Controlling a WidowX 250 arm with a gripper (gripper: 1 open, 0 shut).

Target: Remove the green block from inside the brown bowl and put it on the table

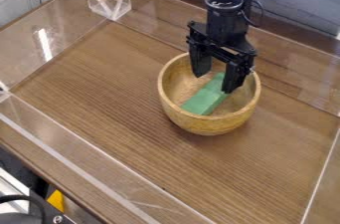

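closest to the camera there's a clear plastic wall (93, 183) running along the front edge of the desk (106, 89), with some dark gear with a bit of yellow poking in at the bottom left corner. past that it's just bare dark wood grain until you hit the wooden bowl (209, 95), sitting a bit right of the middle. the green block (208, 98) is inside the bowl, lying tilted against the inner wall, lower end toward the near side. the black tool (221, 73) hangs straight down over the bowl with its fingers spread apart, tips dipped below the rim on either side of the block's upper end, not clamped on it. further back, a small clear plastic stand (107, 1) sits near the far left corner.
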